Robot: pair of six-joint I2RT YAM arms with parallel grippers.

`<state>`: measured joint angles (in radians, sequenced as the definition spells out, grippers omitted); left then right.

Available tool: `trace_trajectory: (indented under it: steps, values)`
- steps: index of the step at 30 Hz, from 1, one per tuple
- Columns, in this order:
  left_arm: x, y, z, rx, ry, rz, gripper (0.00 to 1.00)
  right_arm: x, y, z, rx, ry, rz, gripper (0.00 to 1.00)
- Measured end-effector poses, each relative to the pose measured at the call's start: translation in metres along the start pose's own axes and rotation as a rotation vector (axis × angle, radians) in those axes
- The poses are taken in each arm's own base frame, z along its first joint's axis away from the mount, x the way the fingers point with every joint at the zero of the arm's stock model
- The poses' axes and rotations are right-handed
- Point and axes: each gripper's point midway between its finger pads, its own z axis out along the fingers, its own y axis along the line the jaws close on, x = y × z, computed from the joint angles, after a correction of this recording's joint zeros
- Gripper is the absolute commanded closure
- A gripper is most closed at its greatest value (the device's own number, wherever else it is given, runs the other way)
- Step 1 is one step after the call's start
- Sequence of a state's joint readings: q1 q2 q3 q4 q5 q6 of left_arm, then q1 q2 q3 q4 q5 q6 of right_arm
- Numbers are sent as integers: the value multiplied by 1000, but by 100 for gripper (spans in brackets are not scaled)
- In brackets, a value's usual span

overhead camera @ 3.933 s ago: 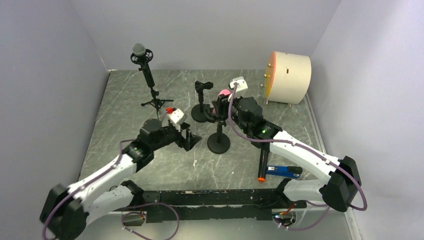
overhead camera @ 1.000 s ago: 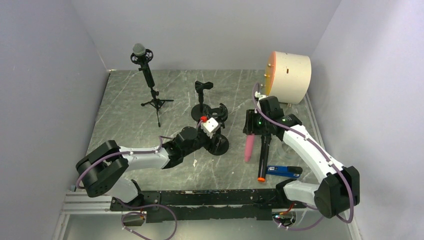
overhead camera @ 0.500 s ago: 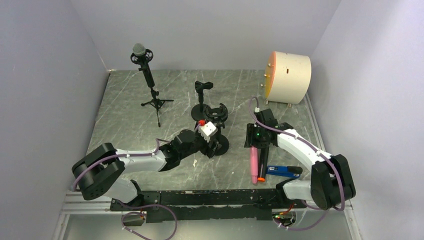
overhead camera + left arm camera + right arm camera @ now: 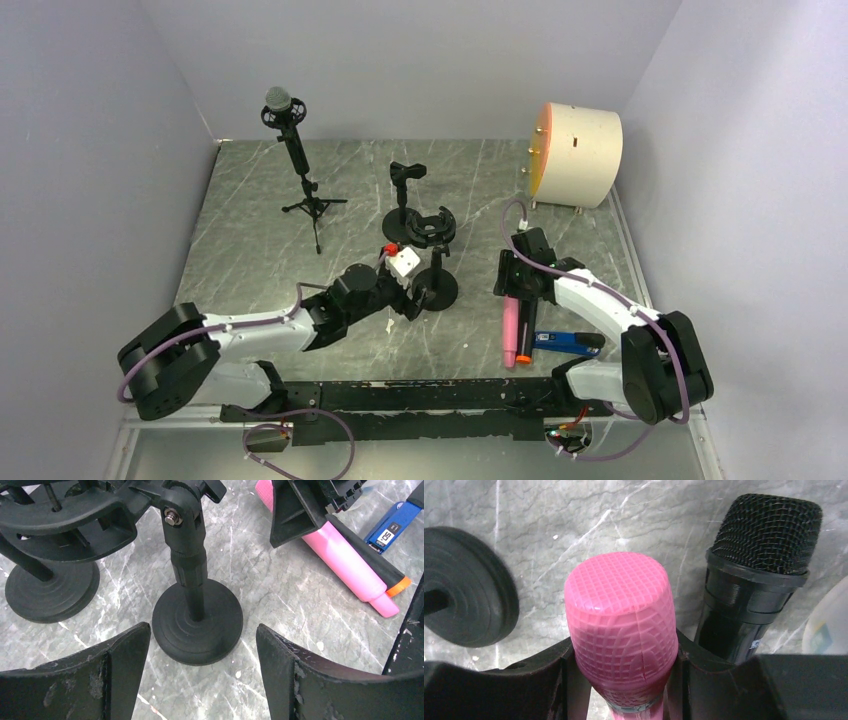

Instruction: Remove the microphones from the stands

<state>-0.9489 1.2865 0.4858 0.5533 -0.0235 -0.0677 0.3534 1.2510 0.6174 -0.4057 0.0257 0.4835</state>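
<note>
The grey marbled worktop (image 4: 250,230) first. Around its middle sits the short black desk stand with the round base (image 4: 197,625), and there's no mic in it, so I'd call the job nearly done. The left claw (image 4: 200,632) is spread wide, one finger either side of that base, gripping nothing.

At about 4 o'clock from the stand, the pink plastic microphone (image 4: 621,625) lies low along the worktop with its head toward 12. The right claw (image 4: 621,657) is clenched on it around the base of the head. I can't tell if it's fully resting yet. Right at its 3 o'clock side is a black microphone with a mesh head (image 4: 764,535).

Handling-wise I'd guess it's light and rigid, with a smooth barrel that's probably slippery. The waffle-textured head end is the sensible spot to grab. It's round, so it may roll once let go.
</note>
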Motion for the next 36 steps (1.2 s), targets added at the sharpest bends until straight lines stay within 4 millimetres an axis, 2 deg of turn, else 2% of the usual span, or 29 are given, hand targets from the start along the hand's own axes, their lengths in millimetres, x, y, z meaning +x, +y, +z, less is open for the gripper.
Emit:
trace_trajectory:
  steps: [8, 11, 19, 25, 28, 32, 36]
  values:
    - [-12, 4, -17, -21, -14, 19, 18, 1, -7, 7, 58, -45, 15, 58]
    - [-16, 7, -21, -36, -29, 22, 18, 3, -7, 11, 85, -49, 4, 53]
    - [-11, 13, -29, -65, -5, 29, 18, 8, -8, 15, 145, -64, -22, 50]
    - [-20, 20, -38, -104, -21, 44, 18, 8, -7, 16, 167, -76, -38, 47]
    - [-23, 23, -42, -117, -28, 57, 18, 9, -6, 15, 173, -73, -46, 39]
    - [-29, 26, -50, -136, -38, 67, 18, 3, 0, 6, 173, -73, -66, 36]
    - [-37, 31, -59, -164, -57, 70, 18, -26, 20, -20, 123, -153, -75, 29]
